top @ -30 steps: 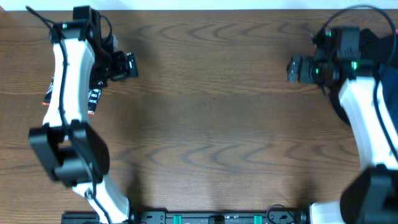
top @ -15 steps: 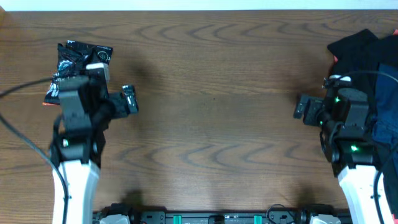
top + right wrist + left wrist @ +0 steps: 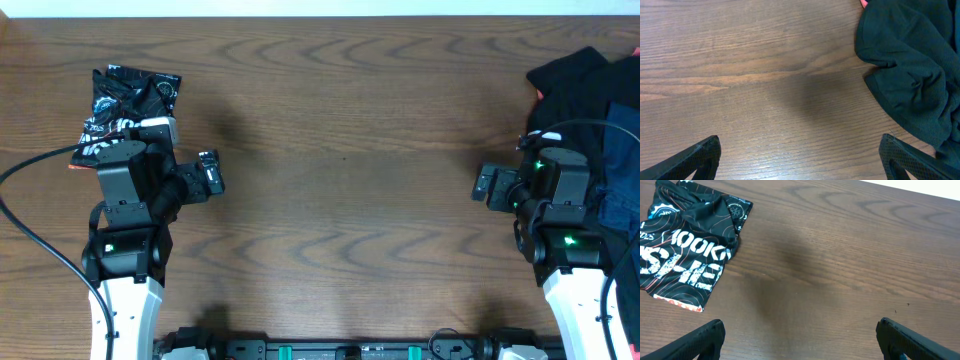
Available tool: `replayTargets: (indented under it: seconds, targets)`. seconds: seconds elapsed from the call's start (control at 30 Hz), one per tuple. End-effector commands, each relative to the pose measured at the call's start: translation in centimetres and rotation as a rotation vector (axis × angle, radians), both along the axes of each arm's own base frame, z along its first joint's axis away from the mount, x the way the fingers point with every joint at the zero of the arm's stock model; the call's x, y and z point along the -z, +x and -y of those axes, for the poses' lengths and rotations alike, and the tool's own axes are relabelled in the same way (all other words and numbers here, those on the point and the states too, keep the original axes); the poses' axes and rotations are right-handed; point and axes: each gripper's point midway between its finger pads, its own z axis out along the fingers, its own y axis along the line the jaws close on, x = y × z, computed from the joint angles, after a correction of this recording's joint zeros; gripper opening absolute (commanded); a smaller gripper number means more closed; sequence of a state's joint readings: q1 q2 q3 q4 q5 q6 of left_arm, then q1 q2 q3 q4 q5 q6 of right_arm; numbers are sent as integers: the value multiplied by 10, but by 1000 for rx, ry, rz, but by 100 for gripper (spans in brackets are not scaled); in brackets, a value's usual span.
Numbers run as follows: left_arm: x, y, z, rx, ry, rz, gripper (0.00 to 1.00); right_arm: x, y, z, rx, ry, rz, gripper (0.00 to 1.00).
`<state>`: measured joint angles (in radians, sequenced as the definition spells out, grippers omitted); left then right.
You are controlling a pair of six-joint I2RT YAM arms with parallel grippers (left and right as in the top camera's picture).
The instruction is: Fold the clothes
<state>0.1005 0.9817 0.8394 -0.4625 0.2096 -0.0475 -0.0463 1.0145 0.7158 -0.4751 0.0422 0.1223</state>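
A black sports jersey with white lettering and thin orange contour lines (image 3: 125, 105) lies in a compact bundle at the far left of the brown wooden table (image 3: 340, 150), just behind the left gripper (image 3: 208, 172), whose jaws stand wide apart and empty. A loose heap of plain black and navy garments (image 3: 585, 85) sits at the far right edge. It lies ahead and to the right of the right gripper (image 3: 487, 185), likewise spread open and empty, so the right arm is much the nearer one to reach it.

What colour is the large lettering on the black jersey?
White; the black fabric jersey shows best in the left wrist view.
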Motion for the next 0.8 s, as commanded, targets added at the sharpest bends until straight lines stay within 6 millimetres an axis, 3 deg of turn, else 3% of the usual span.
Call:
replayTargets:
  seconds: [0.0,0.17,0.37,0.53,0.77]
  targets:
    - [1,0,0,7,8,-2,98,4,-2,4,23,-1,-8,99]
    - [1,0,0,7,8,-2,98,8,-8,8,40,-17,-38,99]
    - [1,0,0,7,8,-2,98,21,-33,-1,10,19,-134,99]
    - [1,0,0,7,8,-2,98,5,-39,2,-13,-34,-44,99]
    - [1,0,0,7,8,-2,98,-22,-41,1,-32,-77,247,99]
